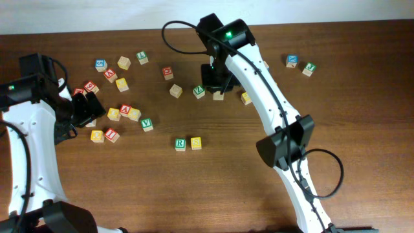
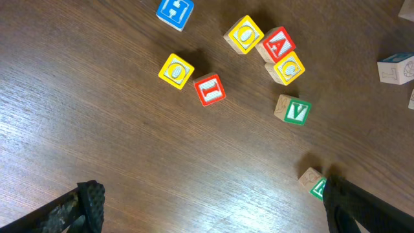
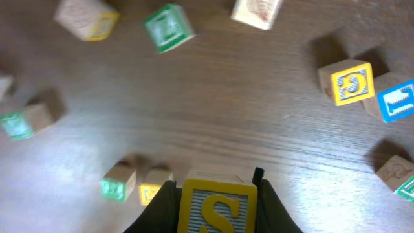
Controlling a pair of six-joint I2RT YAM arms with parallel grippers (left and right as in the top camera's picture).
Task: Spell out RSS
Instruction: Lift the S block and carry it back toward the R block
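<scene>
The green R cube [image 1: 180, 144] and a yellow S cube [image 1: 196, 143] sit side by side on the table at centre front. They also show blurred in the right wrist view as a green cube [image 3: 113, 188] and a yellow cube [image 3: 152, 193]. My right gripper [image 1: 218, 89] is shut on a second yellow S cube [image 3: 217, 207], held above the table behind that pair. My left gripper [image 2: 213, 217] is open and empty at the left, over bare wood. The green cube [image 2: 315, 183] is partly hidden by its right finger.
A cluster of yellow, red and green cubes lies near the left gripper, including a yellow O [image 2: 176, 70], a red I [image 2: 209, 88] and a green V [image 2: 292, 110]. A green cube [image 1: 198, 91] lies beside the right gripper. Blue [image 1: 292, 61] and green [image 1: 309, 68] cubes lie at the back right.
</scene>
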